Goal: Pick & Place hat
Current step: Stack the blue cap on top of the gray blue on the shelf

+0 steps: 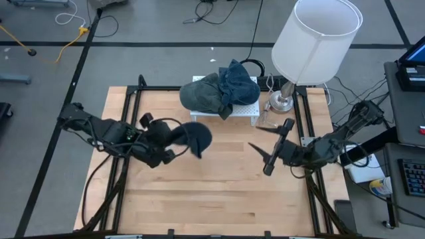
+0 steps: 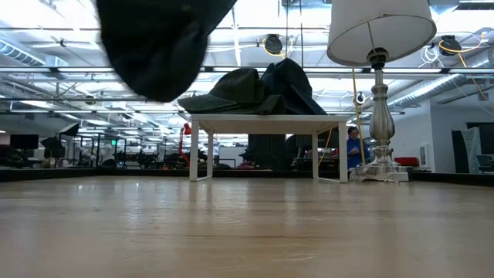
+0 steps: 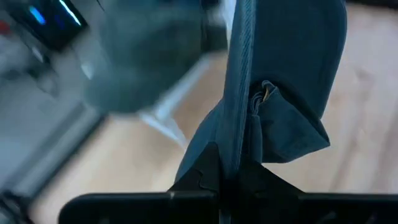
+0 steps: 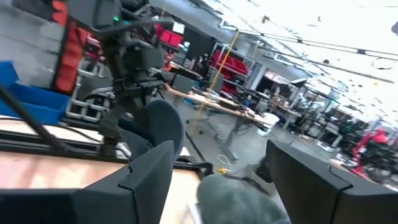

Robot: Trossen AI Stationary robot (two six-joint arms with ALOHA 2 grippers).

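Dangling nearest the low camera, the dark hat is hanging above the counter, pinched by the left tool. It should probably be carried level toward the stand. The right tool is moving, spread wide and empty.

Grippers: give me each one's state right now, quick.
Left gripper: shut on the dark blue hat, held above the table.
Right gripper: open, holding nothing.

Overhead, table-level, two wrist cameras.
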